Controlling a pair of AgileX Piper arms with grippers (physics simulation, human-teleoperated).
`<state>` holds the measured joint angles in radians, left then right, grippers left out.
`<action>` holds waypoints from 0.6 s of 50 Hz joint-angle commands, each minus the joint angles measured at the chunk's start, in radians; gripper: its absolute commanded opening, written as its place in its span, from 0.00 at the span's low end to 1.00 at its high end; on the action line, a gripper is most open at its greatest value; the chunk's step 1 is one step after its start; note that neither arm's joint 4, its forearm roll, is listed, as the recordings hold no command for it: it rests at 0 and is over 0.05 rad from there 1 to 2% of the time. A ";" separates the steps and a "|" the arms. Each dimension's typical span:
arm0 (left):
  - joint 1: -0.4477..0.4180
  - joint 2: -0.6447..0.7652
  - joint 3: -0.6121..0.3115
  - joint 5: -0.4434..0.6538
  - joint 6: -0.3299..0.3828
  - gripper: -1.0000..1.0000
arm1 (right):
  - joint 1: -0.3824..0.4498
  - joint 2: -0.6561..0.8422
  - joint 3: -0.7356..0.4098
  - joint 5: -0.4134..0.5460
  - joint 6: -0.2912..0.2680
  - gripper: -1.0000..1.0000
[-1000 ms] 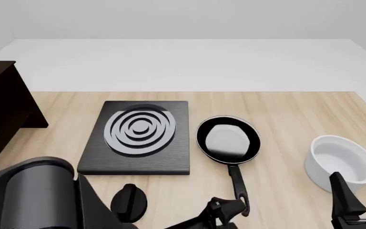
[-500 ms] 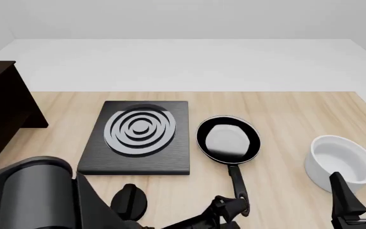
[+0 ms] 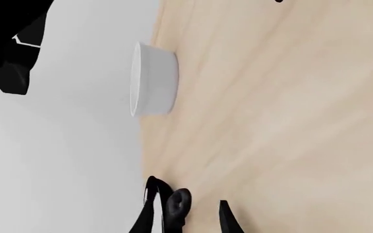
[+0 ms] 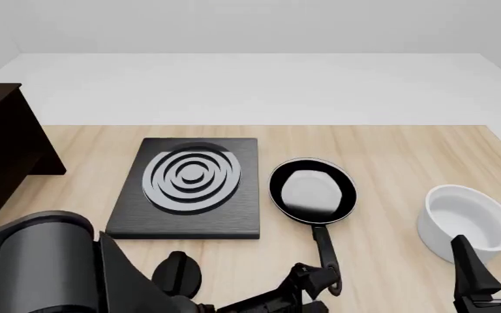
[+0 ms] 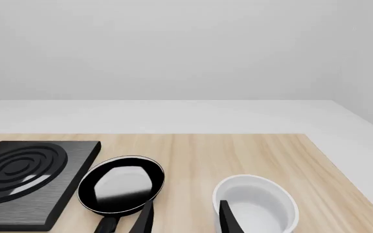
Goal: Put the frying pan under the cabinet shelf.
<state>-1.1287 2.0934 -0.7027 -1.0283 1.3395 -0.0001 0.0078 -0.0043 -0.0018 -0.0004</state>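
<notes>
One frying pan [image 4: 312, 190], one bowl [image 4: 466, 220]

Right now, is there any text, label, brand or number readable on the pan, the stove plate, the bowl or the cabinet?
None: no words, numbers or signs show in any view.
The frying pan, stove plate, white bowl and cabinet shelf have plain surfaces; the plate carries only silver rings.

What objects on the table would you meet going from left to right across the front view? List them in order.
cabinet shelf → stove plate → frying pan → white bowl
</notes>
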 commanded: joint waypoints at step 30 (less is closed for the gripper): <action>0.046 0.105 -0.109 0.104 0.165 1.00 | 0.000 0.000 0.000 0.000 0.000 1.00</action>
<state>-1.1039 2.1052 -0.7601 -0.9600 1.2560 -0.0002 0.0078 -0.0043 -0.0018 -0.0003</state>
